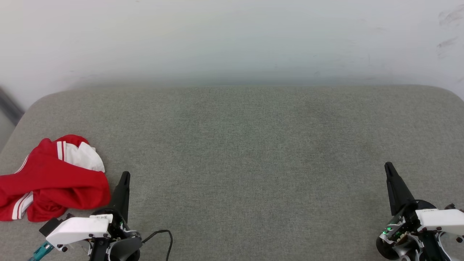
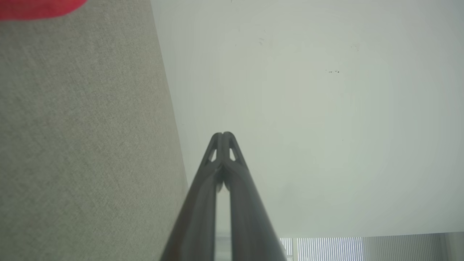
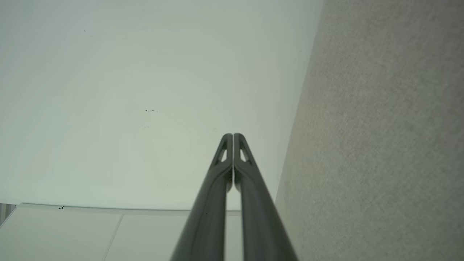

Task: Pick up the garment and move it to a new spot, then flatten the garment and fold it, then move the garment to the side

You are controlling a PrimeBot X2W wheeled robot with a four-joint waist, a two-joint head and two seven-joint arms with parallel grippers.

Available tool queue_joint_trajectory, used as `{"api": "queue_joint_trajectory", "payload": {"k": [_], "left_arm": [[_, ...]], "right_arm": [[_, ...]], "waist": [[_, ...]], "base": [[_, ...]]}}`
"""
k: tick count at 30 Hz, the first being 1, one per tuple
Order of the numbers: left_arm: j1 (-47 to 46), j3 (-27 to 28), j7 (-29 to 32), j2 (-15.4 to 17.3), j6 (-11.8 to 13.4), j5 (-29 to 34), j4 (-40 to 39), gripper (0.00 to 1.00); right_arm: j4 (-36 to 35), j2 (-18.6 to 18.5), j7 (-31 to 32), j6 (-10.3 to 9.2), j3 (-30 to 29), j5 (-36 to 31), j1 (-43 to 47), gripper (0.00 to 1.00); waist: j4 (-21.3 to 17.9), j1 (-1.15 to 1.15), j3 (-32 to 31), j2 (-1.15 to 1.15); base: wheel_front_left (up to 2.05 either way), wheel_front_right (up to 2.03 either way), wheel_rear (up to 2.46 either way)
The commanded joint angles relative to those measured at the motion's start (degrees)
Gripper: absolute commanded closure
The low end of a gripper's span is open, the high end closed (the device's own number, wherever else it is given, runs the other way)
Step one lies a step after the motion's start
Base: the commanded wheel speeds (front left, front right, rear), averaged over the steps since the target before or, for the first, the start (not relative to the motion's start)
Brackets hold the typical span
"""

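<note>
Garment (image 1: 54,177) crumpled just left of clenched left claw (image 1: 125,176), maybe touching; right claw (image 1: 388,166) clenched.

My head view cuts the garment (image 1: 54,185) off at the left edge, and its crumpled folds bury whatever lies inside them. In the left wrist view the garment (image 2: 36,7) is a blurred red sliver, clipped by the top corner. The left pincer (image 1: 125,176) and right pincer (image 1: 389,166) run off the bottom edge at their wrists, as do a black cable (image 1: 165,233) and a teal part (image 1: 39,251) I can't identify. Dark smudges (image 1: 449,16) on the wall (image 1: 232,36) are too faint to make out.
</note>
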Motion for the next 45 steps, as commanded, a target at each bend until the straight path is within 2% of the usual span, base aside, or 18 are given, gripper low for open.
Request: {"api": "queue_joint_trajectory", "payload": {"k": [1, 38, 39, 45], "left_arm": [[-0.4, 0.1, 0.1, -0.1, -0.2, 0.1, 0.0, 1.00], [-0.4, 0.1, 0.1, -0.1, -0.2, 0.1, 0.0, 1.00], [0.0, 0.0, 0.0, 0.0, 0.0, 0.0, 0.0, 0.00], [0.6, -1.6, -0.8, 0.0, 0.0, 0.0, 0.2, 0.00]], "right_arm": [[0.1, 0.2, 0.1, 0.00, 0.0, -0.2, -0.7, 1.00], [0.1, 0.2, 0.1, 0.00, 0.0, -0.2, -0.7, 1.00], [0.0, 0.0, 0.0, 0.00, 0.0, 0.0, 0.0, 0.00], [0.0, 0.0, -1.2, -0.01, 0.6, -0.2, 1.1, 0.00]], "waist": [[0.0, 0.00, 0.0, 0.00], [0.0, 0.00, 0.0, 0.00], [0.0, 0.00, 0.0, 0.00], [0.0, 0.00, 0.0, 0.00]], "base": [[0.00, 0.00, 0.00], [0.00, 0.00, 0.00], [0.00, 0.00, 0.00], [0.00, 0.00, 0.00]]}}
